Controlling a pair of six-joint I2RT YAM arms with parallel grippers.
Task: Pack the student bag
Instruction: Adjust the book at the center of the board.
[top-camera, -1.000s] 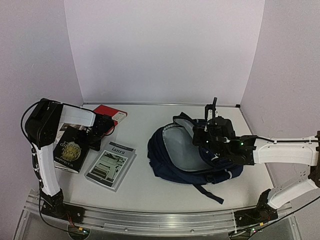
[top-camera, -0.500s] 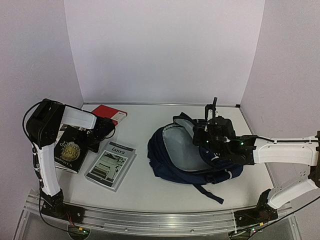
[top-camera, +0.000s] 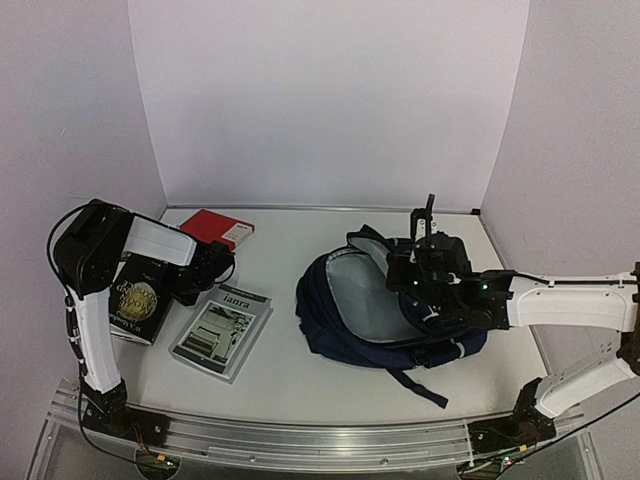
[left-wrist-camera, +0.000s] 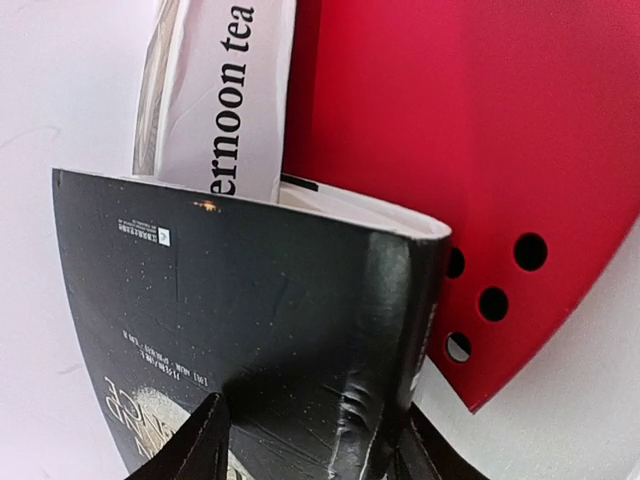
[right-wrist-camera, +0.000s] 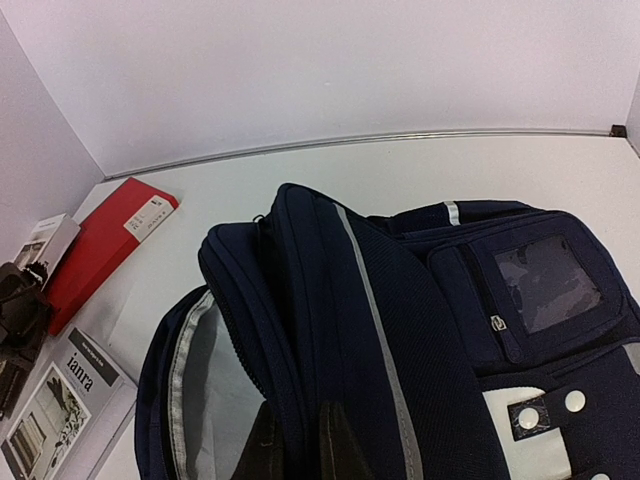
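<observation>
The navy student bag (top-camera: 375, 315) lies open at the right, its light grey lining (top-camera: 355, 290) showing. My right gripper (top-camera: 415, 283) is shut on the bag's upper opening rim and holds it up; in the right wrist view the fingers (right-wrist-camera: 335, 445) pinch the rim of the bag (right-wrist-camera: 400, 300). My left gripper (top-camera: 203, 272) is shut on the spine edge of a black book with a gold emblem (top-camera: 138, 300). In the left wrist view the black book (left-wrist-camera: 250, 300) bends between my fingers (left-wrist-camera: 200, 445).
A red book (top-camera: 218, 227) lies at the back left, also in the left wrist view (left-wrist-camera: 480, 150). A white "afternoon tea" book (left-wrist-camera: 225, 90) lies beside the black one. A grey "ianra" book (top-camera: 222, 330) lies near the front left. Walls close in on three sides.
My left gripper has shifted slightly toward the near right, dragging the black book with it. The right arm and the bag have not moved.
</observation>
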